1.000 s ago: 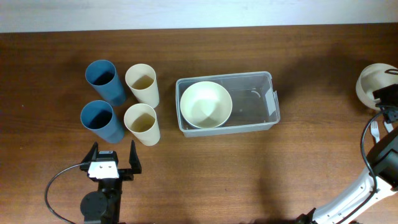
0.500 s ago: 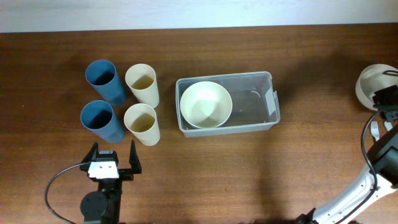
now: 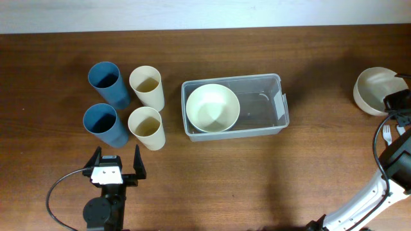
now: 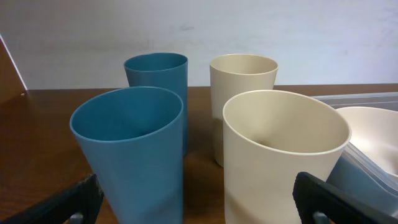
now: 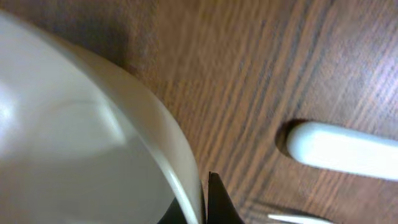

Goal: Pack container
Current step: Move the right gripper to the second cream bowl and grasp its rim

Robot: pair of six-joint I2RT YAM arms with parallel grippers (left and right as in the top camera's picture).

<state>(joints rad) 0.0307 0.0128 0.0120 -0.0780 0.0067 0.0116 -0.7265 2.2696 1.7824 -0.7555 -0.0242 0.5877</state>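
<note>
Overhead, the container (image 3: 257,77) lies mid-table, well apart from both arms: the left gripper (image 3: 117,158) sits near the front edge to its left with jaws spread wide and nothing between them, while the right gripper (image 3: 393,101) is far off at the table's right edge, clenched on the rim of a loose cream bowl (image 3: 374,90). The container is clear plastic, rectangular with rounded corners and a thick rim, a white label on its right short end; a round cream bowl (image 3: 212,108) fills its left half. Two blue cups (image 3: 104,83) and two cream cups (image 3: 146,86), smooth and tapered, stand just left of it on the dark wood-grain table (image 3: 257,179). A white fork (image 3: 387,133) lies near the right arm, partly cut off. Right wrist footage is blurred, showing the bowl's curved rim against a dark fingertip, with the wood table and a white utensil handle beside it
</note>
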